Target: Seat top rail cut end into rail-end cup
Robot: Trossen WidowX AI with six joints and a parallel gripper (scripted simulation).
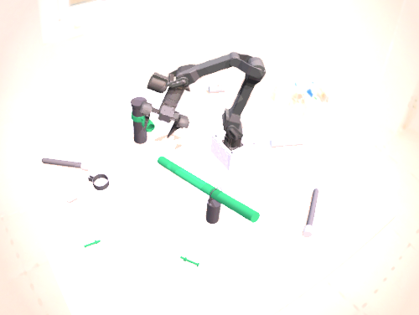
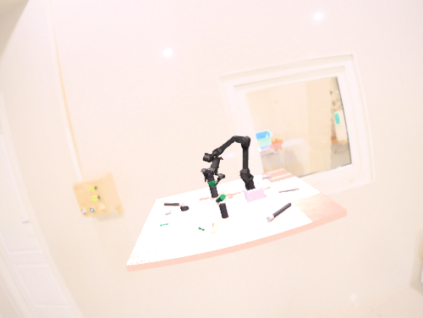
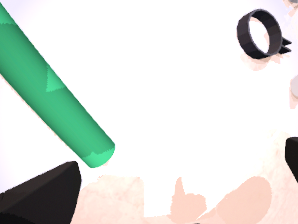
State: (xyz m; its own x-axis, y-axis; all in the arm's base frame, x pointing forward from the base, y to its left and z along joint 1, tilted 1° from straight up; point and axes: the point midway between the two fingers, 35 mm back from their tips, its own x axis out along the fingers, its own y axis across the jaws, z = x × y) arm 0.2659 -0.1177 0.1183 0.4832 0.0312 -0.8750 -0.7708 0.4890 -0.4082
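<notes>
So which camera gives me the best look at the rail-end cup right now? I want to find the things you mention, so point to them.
The top view: the cup (image 1: pixel 149 126) shows there in green beside the big post (image 1: pixel 140 131) (image 2: pixel 213 191), its mouth visible. The exterior view shows only a small green patch crowded by the tool (image 1: pixel 163 126) (image 2: pixel 213 173). The wrist view misses it.
</notes>
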